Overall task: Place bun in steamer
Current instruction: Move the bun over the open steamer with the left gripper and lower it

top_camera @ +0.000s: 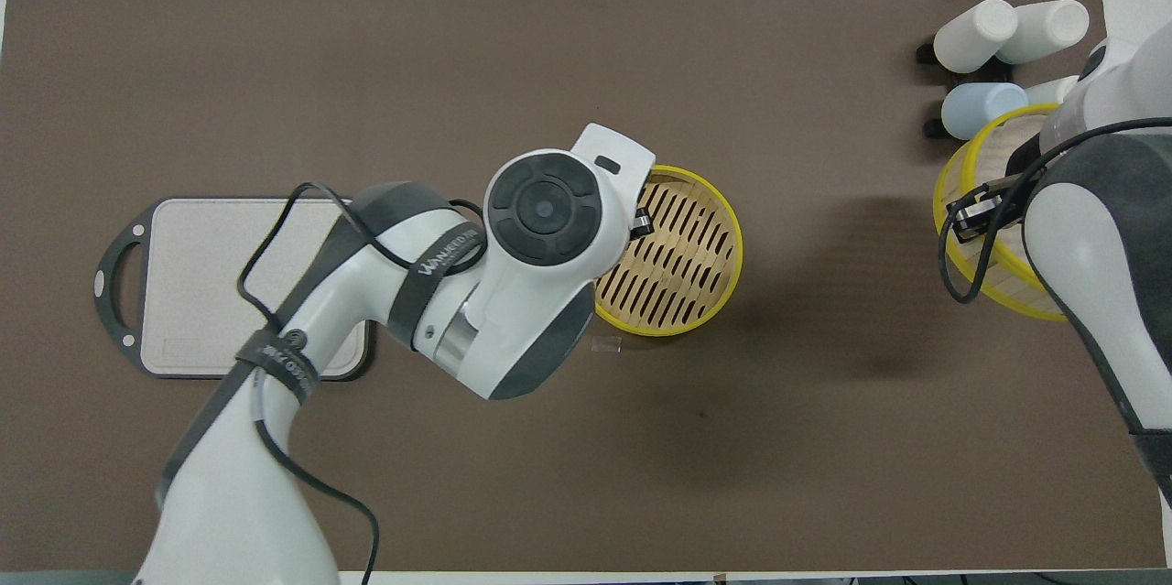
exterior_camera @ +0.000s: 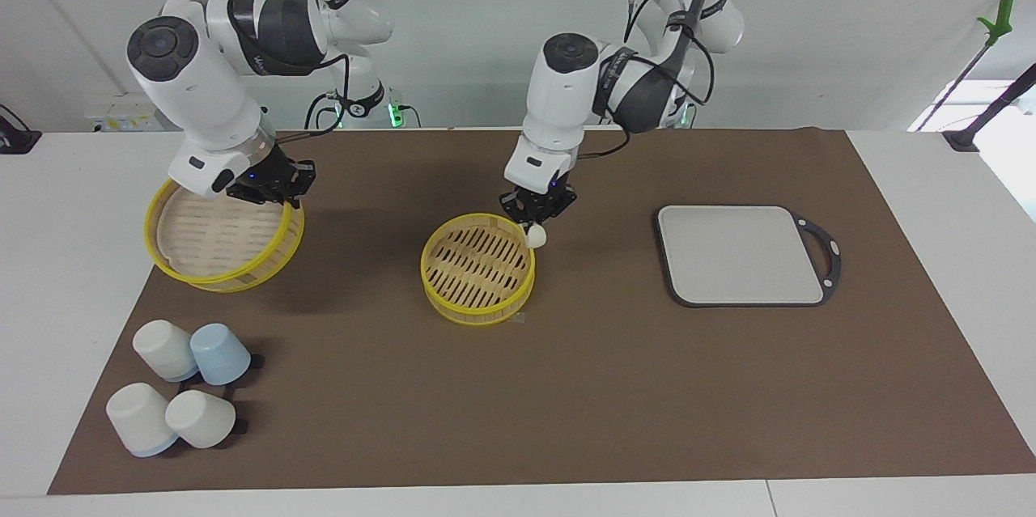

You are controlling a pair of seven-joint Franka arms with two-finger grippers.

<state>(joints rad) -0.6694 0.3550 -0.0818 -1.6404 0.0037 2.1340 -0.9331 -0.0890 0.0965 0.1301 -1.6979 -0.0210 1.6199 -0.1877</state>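
The steamer (exterior_camera: 482, 315) stands mid-table, a round bamboo basket with yellow rims and a dark-slatted floor (top_camera: 696, 246). My left gripper (exterior_camera: 532, 224) is shut on the bun (exterior_camera: 535, 237), a small cream-white lump. It hangs just over the steamer's rim on the side toward the left arm's end. In the overhead view the left wrist hides the bun, and only the gripper's tip (top_camera: 641, 221) shows. My right gripper (exterior_camera: 279, 192) is shut on the rim of the paler lid piece (exterior_camera: 218, 238) (top_camera: 984, 278), holding it tilted above the mat at the right arm's end.
A white cutting board (exterior_camera: 740, 254) with a dark handled frame lies toward the left arm's end, bare (top_camera: 238, 274). Several cups (exterior_camera: 182, 396) stand upside down at the right arm's end, farther from the robots than the lid. A small clear tape piece (top_camera: 606, 344) lies beside the steamer.
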